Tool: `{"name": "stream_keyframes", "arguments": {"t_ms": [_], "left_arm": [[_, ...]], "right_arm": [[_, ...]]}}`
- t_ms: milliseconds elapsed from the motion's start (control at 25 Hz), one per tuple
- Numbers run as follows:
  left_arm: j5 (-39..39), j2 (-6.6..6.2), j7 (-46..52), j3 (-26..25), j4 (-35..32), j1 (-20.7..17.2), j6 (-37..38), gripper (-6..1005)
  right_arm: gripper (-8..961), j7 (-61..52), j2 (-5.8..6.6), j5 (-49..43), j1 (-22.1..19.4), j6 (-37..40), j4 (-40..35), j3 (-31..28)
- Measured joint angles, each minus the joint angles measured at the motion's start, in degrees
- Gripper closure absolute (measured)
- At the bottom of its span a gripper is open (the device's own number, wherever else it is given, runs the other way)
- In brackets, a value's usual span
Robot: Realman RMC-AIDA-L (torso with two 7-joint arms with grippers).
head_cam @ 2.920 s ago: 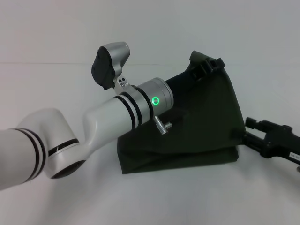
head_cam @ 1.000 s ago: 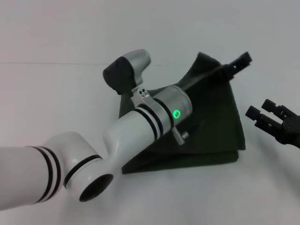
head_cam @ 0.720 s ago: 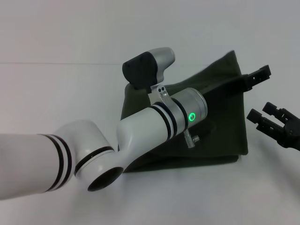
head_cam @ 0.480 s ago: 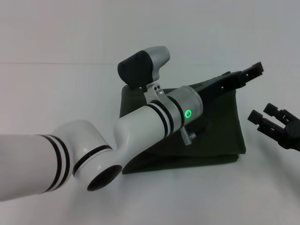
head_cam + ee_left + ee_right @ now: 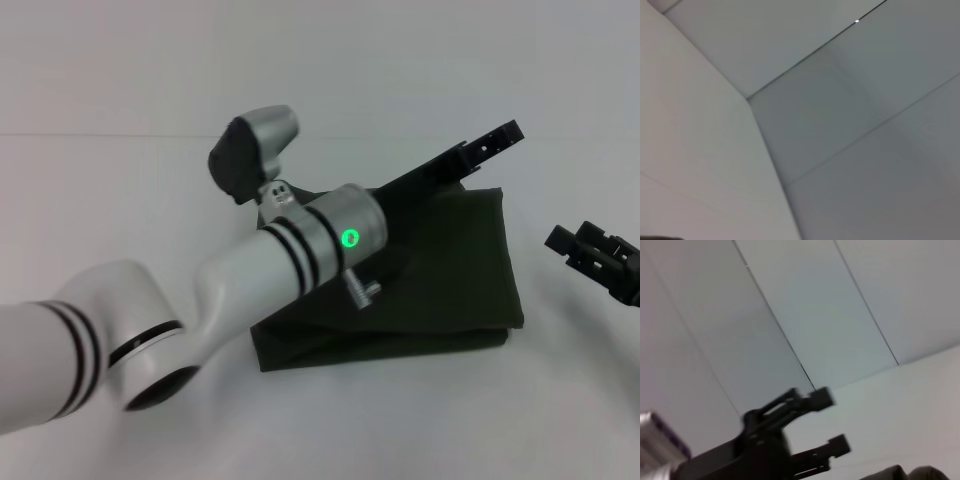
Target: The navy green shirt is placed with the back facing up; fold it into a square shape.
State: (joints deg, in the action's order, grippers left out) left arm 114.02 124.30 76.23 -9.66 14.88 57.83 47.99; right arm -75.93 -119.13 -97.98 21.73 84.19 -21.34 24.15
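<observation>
One navy green shirt [image 5: 450, 275] lies on the white bench [image 5: 120, 180], in the middle and a bit to the right in the head view. It is dark olive and folded into a thick shape close to a square, with a flat top and a doubled edge along the near side. No letters show on it.

Only the head view shows the shirt. The left wrist view shows just pale flat panels and thin lines. The right wrist view shows the same kind of pale panels, and it also shows the left gripper [image 5: 832, 422] from the side, with its two black jaws apart and nothing between them.

In the head view the left gripper [image 5: 497, 137] is up over the far edge of the shirt, at the end of the big white left arm [image 5: 270, 265] that reaches across from the left. The right gripper [image 5: 585, 245] is off to the right of the shirt, near the picture's edge, not touching it. Its jaws look apart and hold nothing.

Half a second ago the left arm was further right and covered more of the shirt. Now it has pulled back to the left. The right gripper has moved further right too. The cloth that was held up earlier now lies flat.
</observation>
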Motion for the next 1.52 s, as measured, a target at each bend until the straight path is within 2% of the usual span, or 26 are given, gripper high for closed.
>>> {"name": "stream_keyframes", "arguments": {"t_ms": [80,120,200,240,360,520,680,880,1080,1520], "left_arm": [[4.71,0.02,6.80,0.05,-2.64,-1.66,5.38,112],[7.54,-0.02,11.19,0.04,-4.71,-3.10,9.91,112],[11.37,-0.20,15.23,0.08,-8.14,-5.84,17.85,112],[12.12,-0.26,15.86,0.09,-8.93,-6.45,19.70,112],[15.39,-0.38,20.13,0.50,-15.50,-10.49,30.88,112],[16.43,-0.38,22.01,2.57,-20.61,-14.35,38.62,112],[16.48,-0.38,21.97,4.02,-23.38,-17.26,42.33,112],[16.46,-0.82,22.14,6.71,-27.00,-18.97,46.84,112],[16.48,-1.71,22.59,8.83,-29.85,-20.88,48.25,112],[16.32,-1.78,23.36,8.95,-31.77,-22.05,47.61,111]], "right_arm": [[95,-6.68,0.67,-0.13,0.85,-0.31,-0.04,0.81],[95,-14.02,1.71,-0.27,1.91,-0.33,-0.07,2.02],[95,-22.27,2.90,-0.35,3.16,-0.83,-0.10,3.06],[95,-22.27,2.90,-0.35,3.16,-0.83,-0.10,3.06],[96,-32.30,3.91,-1.01,5.14,-3.51,-0.03,4.19],[105,-39.14,4.13,-2.90,8.22,-7.86,0.17,5.74],[123,-40.80,3.68,-3.17,10.75,-12.02,0.66,8.61],[145,-42.90,3.37,-3.19,12.66,-15.51,0.69,12.05],[167,-42.46,3.01,-3.18,13.61,-18.18,0.36,14.73],[216,-37.23,2.65,-3.06,15.22,-18.88,-0.72,15.36]]}}
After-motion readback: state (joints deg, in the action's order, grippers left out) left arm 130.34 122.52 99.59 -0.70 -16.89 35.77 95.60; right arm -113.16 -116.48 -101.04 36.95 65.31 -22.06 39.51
